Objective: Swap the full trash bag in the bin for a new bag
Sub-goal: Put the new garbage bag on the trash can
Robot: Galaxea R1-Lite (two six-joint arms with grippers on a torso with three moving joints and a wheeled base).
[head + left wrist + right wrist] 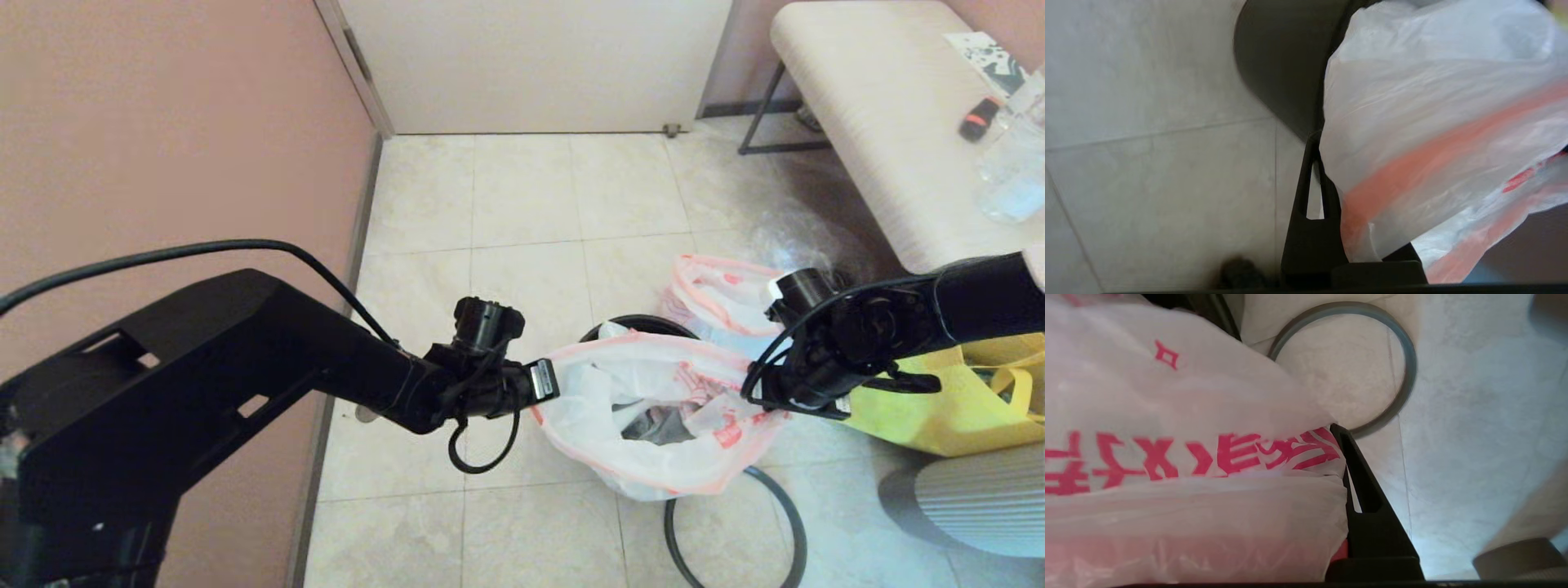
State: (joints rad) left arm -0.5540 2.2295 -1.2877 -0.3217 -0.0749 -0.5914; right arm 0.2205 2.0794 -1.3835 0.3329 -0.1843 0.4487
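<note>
Both grippers are clamped on the same bag, as you can see: the left gripper [549,382] pinches one side of the new bag [653,425] at its orange-pink rim, the right gripper [763,400] the opposite side. Between them the bag hangs open over the bin [629,325]. Just behind the right gripper sits the full trash bag [718,298]; below it on the floor lies the hoop [735,531].
</note>
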